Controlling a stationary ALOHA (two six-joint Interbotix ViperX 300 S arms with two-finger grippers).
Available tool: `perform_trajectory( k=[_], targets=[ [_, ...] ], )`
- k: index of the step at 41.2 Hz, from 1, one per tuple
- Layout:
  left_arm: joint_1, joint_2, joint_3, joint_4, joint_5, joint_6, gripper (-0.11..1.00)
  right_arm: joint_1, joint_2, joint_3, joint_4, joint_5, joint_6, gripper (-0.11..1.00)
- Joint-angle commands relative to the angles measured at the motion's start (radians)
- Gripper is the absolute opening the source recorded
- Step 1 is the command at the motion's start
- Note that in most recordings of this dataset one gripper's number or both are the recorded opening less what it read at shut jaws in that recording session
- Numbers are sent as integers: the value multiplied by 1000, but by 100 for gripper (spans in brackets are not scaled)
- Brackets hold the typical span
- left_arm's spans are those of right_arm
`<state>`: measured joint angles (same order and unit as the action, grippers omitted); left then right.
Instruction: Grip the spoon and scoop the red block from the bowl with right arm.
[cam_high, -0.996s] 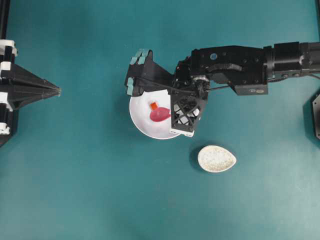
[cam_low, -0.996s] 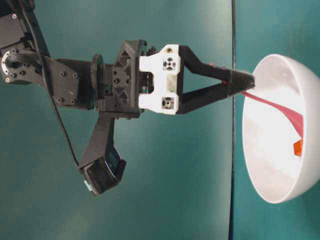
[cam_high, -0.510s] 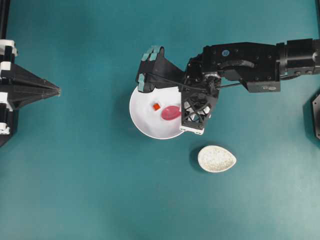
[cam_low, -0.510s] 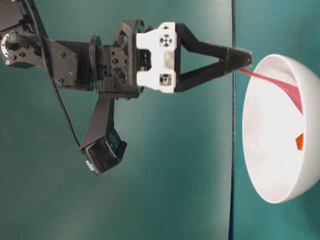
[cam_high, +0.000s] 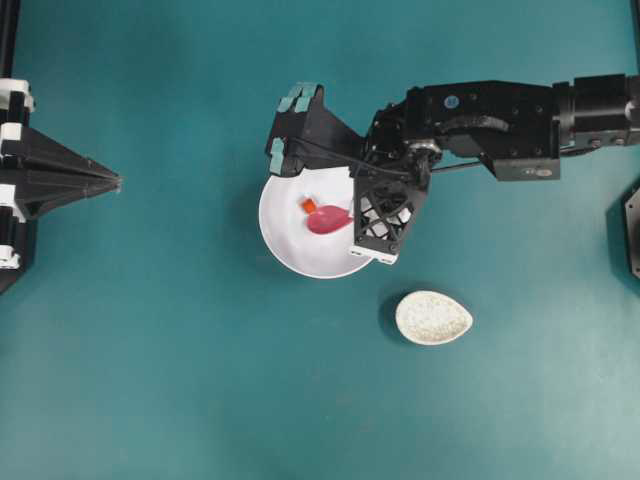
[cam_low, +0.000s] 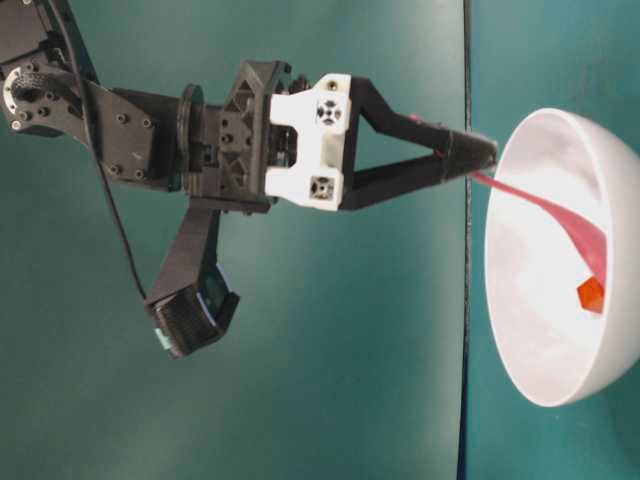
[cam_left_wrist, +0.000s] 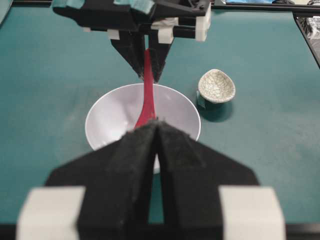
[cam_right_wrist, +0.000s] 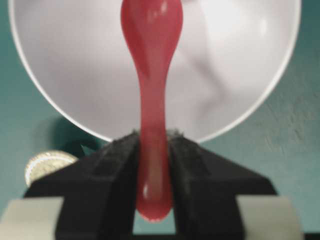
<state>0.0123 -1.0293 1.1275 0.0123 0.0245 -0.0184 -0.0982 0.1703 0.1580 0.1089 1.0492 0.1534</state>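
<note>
Over the bowl (cam_high: 290, 250): spoon gripped, scoop pending.
Overhead: right gripper (cam_high: 352, 215) clamps the spoon (cam_high: 328, 220); red block (cam_high: 309, 205) touches its tip, not loaded. Table-level: block (cam_low: 590, 294) rests on the bowl wall by the scoop. Right wrist: handle pinched. Left wrist: left gripper (cam_left_wrist: 156, 127) closed, empty.

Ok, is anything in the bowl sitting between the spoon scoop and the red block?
Nothing visible. The red block lies right beside the spoon scoop inside the bowl, with only bare bowl surface around them.
</note>
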Motion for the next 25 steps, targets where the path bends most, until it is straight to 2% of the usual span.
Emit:
perform_trajectory(
  k=[1,25],
  targets=[
    [2,6,-20,3,-5,2,0,-12,-29,-17,-5,20,-8,22],
    [2,6,-14,3,-5,3,0,-15,-11,-32,2,-32,-14,22]
  ],
)
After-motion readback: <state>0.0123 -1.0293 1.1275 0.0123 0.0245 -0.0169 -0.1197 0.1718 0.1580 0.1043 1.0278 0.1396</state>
